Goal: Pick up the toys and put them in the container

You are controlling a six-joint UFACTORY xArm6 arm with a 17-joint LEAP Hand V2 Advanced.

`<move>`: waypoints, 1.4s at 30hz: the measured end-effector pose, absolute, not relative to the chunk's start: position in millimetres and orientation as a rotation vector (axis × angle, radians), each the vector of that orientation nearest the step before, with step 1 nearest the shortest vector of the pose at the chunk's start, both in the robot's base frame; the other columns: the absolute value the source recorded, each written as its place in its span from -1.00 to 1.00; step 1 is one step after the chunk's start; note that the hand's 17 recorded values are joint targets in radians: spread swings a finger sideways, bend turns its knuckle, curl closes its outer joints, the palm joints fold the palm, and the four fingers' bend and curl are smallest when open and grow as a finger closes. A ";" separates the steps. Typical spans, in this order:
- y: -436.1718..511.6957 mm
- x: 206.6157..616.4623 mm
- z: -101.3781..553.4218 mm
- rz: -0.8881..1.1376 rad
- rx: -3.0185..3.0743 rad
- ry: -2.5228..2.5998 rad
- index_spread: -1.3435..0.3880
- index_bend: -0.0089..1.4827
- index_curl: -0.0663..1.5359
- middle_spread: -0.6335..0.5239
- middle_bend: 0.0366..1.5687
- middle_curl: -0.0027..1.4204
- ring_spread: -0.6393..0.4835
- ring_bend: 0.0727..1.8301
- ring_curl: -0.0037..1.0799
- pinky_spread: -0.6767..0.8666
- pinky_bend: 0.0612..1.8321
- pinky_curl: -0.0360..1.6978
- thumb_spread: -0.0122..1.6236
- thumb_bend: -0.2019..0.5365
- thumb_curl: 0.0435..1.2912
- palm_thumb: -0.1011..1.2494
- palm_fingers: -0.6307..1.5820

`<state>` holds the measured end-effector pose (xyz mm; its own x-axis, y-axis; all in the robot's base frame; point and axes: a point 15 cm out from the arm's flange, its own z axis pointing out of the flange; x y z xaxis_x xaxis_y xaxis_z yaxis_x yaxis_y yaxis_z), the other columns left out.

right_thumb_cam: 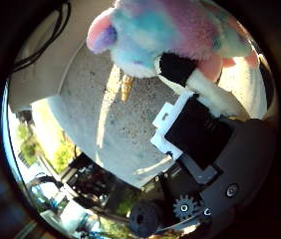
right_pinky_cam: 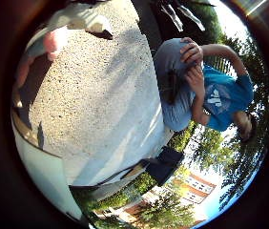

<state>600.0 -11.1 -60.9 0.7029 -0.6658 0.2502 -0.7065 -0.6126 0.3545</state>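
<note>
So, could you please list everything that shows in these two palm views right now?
Plush toy: one, pastel pink, blue and white with a small golden horn, close to the palm, against the hand's fingers.
Table: one, grey speckled top.
Trees: several, green, beyond the table.
Building: one, red-brick, in the distance.
Person: one, in a blue shirt, beside the table, touching no toy.
Hand: one, white and black, fingers reaching to the plush toy; whether they grip it cannot be told.
</note>
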 end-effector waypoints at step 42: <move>257.2 520.1 257.1 -0.125 2.952 -1.342 -0.95 -0.33 0.46 -0.25 0.75 0.49 -0.07 0.71 0.57 0.05 0.69 0.16 0.40 -0.50 0.06 0.59 0.21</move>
<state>520.1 257.2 257.1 0.6560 -0.7463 -0.1127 -0.7543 -0.6537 -0.0619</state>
